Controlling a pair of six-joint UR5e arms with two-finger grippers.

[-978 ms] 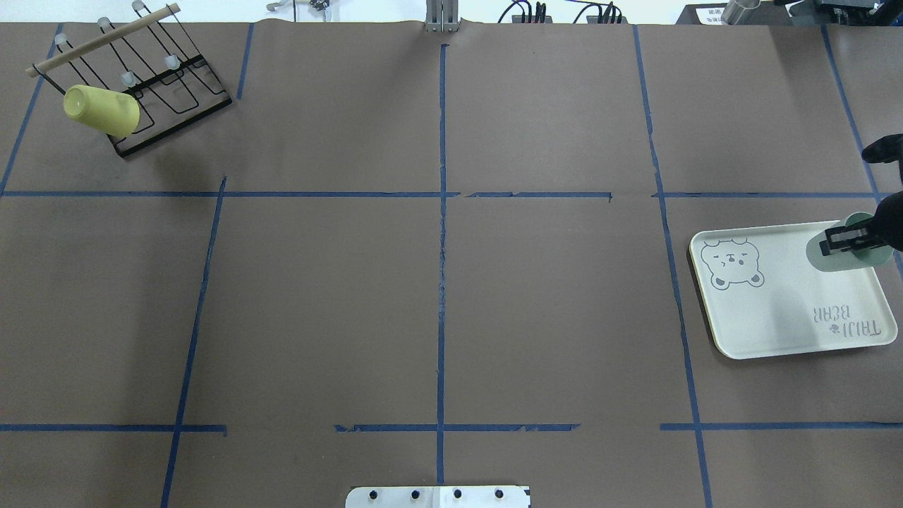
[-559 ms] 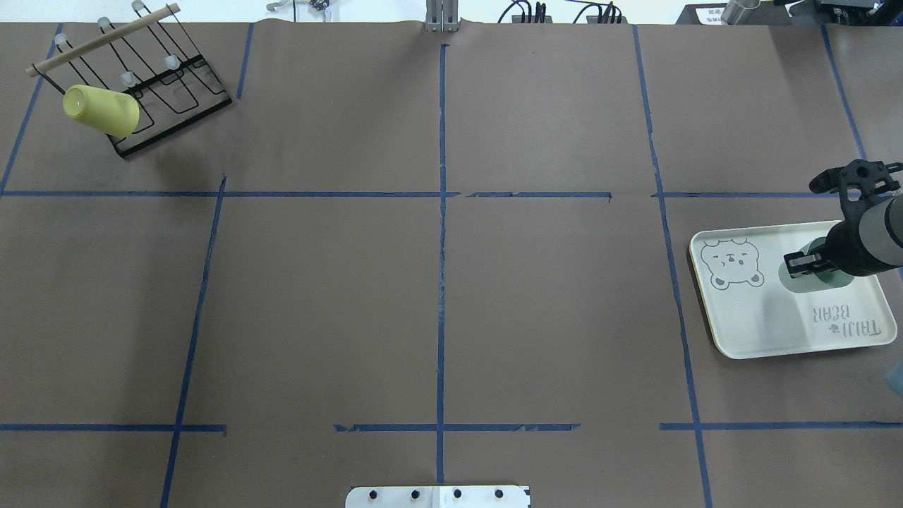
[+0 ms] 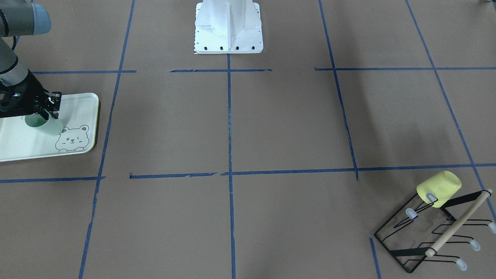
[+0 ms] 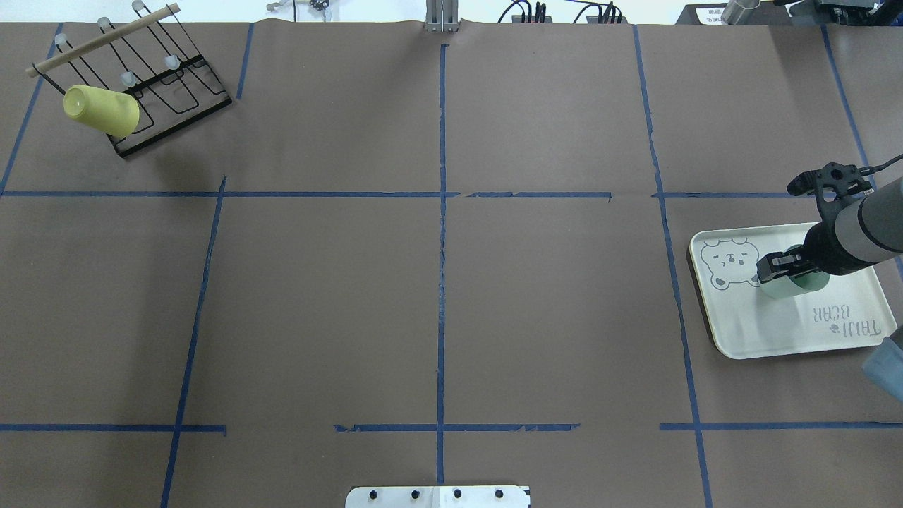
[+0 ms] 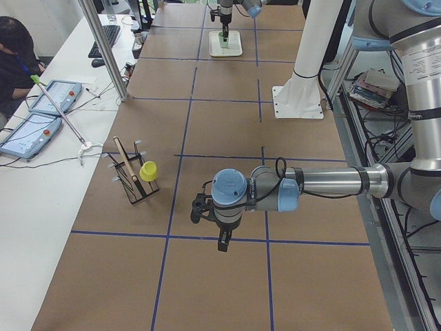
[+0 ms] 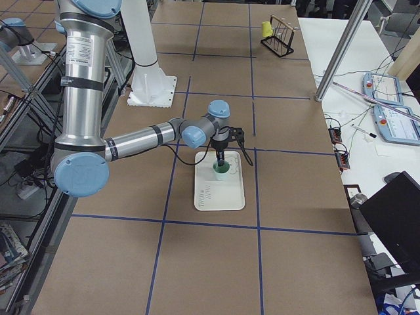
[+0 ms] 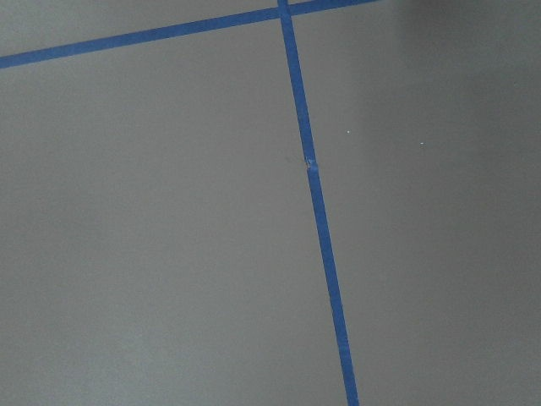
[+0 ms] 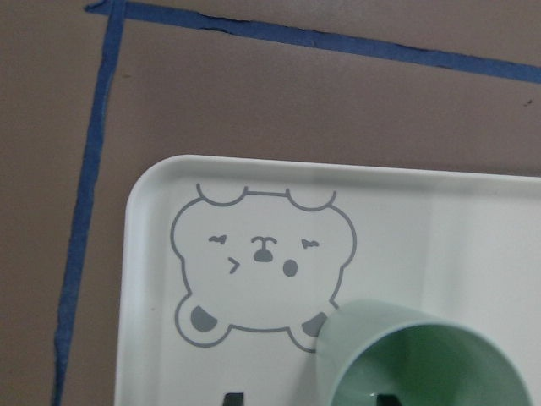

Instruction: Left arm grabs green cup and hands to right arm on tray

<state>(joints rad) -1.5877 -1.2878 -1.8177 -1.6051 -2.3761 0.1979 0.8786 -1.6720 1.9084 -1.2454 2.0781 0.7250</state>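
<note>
My right gripper (image 4: 776, 269) is opening at the rim of the green cup (image 4: 784, 287), one finger inside and one outside. The cup is upright, mouth up, at or just above the tray (image 4: 748, 321), right beside the bear drawing. The front-facing view shows the same gripper (image 3: 51, 112), cup (image 3: 42, 124) and tray (image 3: 23, 147). The right wrist view shows the cup's mouth (image 8: 423, 359) next to the bear. I cannot tell whether the cup touches the tray. My left gripper (image 5: 220, 243) shows only in the exterior left view, well above bare table far from the tray; I cannot tell its state.
A yellow cup (image 4: 102, 111) hangs on a black wire rack (image 4: 173, 88) at the far left corner. Blue tape lines cross the brown table cover. The robot's white base (image 3: 228, 27) stands at the table's near edge.
My right gripper has moved left and slightly nearer across the tray, carrying the green cup from the tray's right edge toward the bear drawing.
</note>
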